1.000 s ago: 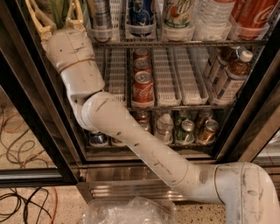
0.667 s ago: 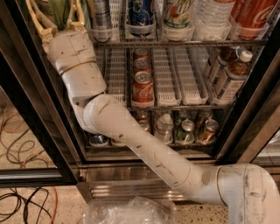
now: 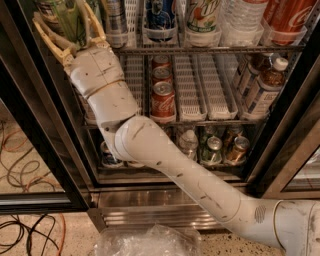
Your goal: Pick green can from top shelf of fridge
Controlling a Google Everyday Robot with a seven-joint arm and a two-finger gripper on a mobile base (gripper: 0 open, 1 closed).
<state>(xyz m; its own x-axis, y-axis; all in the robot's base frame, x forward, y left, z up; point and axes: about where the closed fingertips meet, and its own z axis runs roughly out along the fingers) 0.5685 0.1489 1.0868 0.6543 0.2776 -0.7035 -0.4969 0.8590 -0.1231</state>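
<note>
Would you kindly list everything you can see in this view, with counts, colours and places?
green can: one, green, left end of top shelf
other tall drinks: at least five, silver, blue, white-and-green, clear, red, in a row to its right
cola cans: three, red, one lane of the middle rack
bottles: at least two, brown, middle rack, right
short cans: several, green, gold, silver, bottom rack
fridge: one, black frame, steel louvred base
cables: several, orange and black, floor left
plastic bag: one, clear, bottom centre
arm: one, white, lower right to upper left
gripper: one, cream, around the green can
</note>
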